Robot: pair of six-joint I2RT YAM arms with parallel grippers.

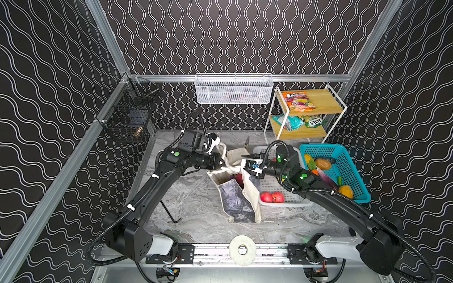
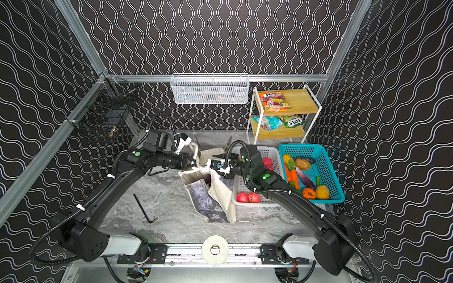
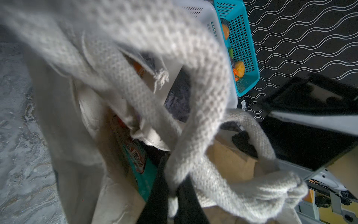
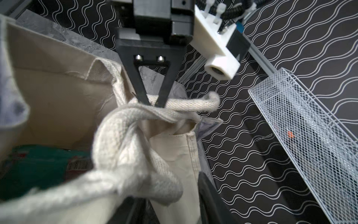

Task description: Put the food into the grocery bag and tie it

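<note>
Tying under way: the grocery bag [image 1: 234, 203] sits on the desk [image 1: 191, 201], mouth up, w/ the left hand [image 4: 152, 103] clenched on one cream handle [image 4: 191, 104] & the right hand [image 1: 245, 159] at the other strap, jaws parted either side, no bite visible. Handles cross in a loose twist [image 4: 124, 147], not a tight knot, so the tie is judged approx half done. Packing looks partial: a teal snack packet [image 3: 142, 172] is inside, but two red apples [image 1: 272, 197] sit in the white basket [image 1: 282, 204], produce [image 1: 323, 164] fills the teal basket [image 1: 323, 146] & packets [image 1: 297, 100] lie on the shelf rack [image 1: 326, 96]. Hard to read: most bag contents hidden under canvas; the right arm [image 1: 323, 196] covers part of the white basket; left wrist view blurred by strap at the lens.
</note>
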